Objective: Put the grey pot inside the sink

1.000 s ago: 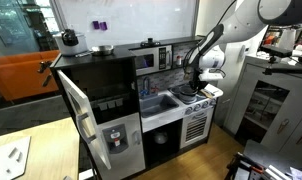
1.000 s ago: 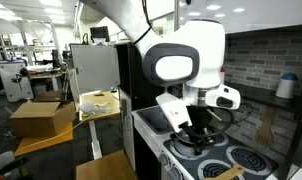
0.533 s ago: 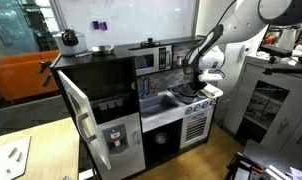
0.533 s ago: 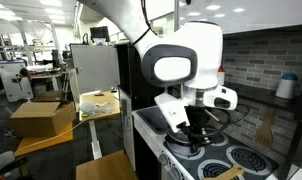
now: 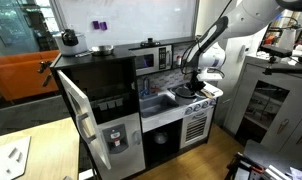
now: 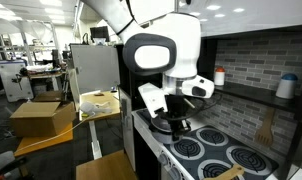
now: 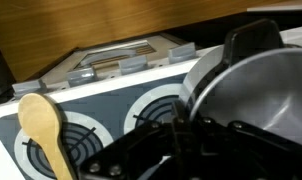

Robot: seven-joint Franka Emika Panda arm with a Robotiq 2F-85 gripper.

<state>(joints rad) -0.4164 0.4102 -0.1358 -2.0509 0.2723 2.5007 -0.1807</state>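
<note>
Visibly, pincer (image 7: 183, 128) closed narrow, clamped on grey pot (image 7: 263, 92) rim.

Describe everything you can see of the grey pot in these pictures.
The grey pot is round, of dull silvery metal, with a smooth inside and a dark part at its upper rim. In the wrist view it lies close against the gripper, which seems to clamp its rim. In an exterior view the pot sits under the gripper, beside the stove burners.
</note>
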